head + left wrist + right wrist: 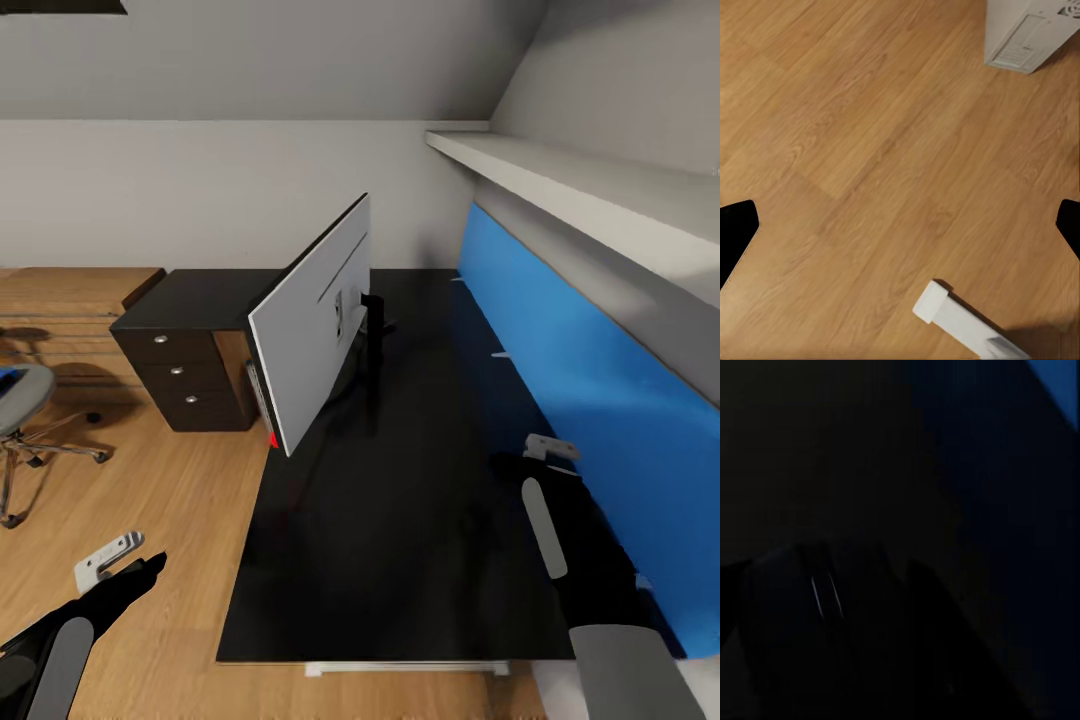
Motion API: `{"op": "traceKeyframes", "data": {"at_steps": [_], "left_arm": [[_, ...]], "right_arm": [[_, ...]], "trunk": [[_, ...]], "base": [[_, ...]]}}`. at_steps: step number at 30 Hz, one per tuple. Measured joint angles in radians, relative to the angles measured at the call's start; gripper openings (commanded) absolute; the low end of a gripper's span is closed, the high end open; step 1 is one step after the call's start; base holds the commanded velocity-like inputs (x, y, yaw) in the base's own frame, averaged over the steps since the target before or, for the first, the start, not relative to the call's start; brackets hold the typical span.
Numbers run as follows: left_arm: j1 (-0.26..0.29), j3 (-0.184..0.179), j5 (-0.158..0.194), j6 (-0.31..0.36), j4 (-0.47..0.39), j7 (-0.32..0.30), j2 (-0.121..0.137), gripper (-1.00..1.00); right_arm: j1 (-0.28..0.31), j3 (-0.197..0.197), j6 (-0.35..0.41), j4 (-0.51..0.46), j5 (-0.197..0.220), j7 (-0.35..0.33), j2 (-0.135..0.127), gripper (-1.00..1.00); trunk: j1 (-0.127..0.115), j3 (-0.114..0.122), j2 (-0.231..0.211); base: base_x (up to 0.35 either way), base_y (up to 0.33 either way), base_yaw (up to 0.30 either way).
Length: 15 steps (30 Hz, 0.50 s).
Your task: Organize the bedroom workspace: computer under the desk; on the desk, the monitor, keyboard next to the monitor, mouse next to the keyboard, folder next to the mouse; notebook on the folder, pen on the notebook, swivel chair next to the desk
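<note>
The monitor (315, 325) stands on the black desk (420, 540), tilted, with its silver back toward me. At the far left is the swivel chair (28, 400), with a sliver of the blue folder (8, 378) on its seat. My left gripper (115, 558) hangs open over the wood floor, its fingers (736, 229) wide apart. The computer (1027, 34) stands on the floor beyond it. My right gripper (545, 450) is low over the desk by the blue panel. In the right wrist view a dark rounded mouse-like shape (825, 607) lies close under it; whether the jaws hold it is too dark to see.
Three black drawers (185, 372) with round knobs sit at the desk's far left end. A blue panel (600, 380) runs along the wall under a white shelf (580, 190). A white bar (960, 319) lies on the floor below the left gripper.
</note>
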<state>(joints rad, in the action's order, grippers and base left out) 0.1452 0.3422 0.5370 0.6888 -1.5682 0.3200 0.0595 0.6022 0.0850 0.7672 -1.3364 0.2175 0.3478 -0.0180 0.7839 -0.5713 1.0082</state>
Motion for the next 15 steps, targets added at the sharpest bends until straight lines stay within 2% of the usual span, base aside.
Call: {"op": "traceKeyframes", "data": {"at_steps": [15], "left_arm": [[0.000,0.000,0.000,0.000,0.000,0.000,0.000,1.00]], "right_arm": [[-0.001,0.000,0.000,0.000,0.000,0.000,0.000,-1.00]], "trunk": [[0.000,0.023,0.000]], "base": [[-0.299,0.137,-0.010]]}}
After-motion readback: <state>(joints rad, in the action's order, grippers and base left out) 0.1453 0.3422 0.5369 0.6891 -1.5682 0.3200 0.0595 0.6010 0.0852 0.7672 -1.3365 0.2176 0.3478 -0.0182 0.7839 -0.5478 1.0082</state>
